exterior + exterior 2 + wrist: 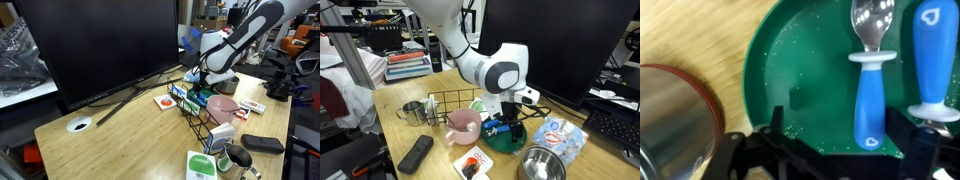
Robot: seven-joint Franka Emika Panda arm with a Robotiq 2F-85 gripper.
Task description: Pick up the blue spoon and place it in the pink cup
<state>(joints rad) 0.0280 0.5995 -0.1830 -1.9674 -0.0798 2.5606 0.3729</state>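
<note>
Only the wrist view shows the blue spoon [870, 95] clearly. It has a shiny metal bowl and a thick blue handle, and it lies flat in the green plate [800, 70] beside 1 more blue-handled utensil [931, 60]. A silver cup [670, 125] stands just off the plate's edge.

In both exterior views the arm hides part of the plate, and only a bit of blue shows under the gripper [505, 123]. These views do show the pink cup [462, 123], which stands upright on the desk [435, 165] just beside the plate, with the wire rack [448, 100] behind it. An exterior view also shows the large dark monitor [100, 45].

The jaws stand wide open, low over the plate. The spoon's handle end lies between them, and they hold nothing.
</note>
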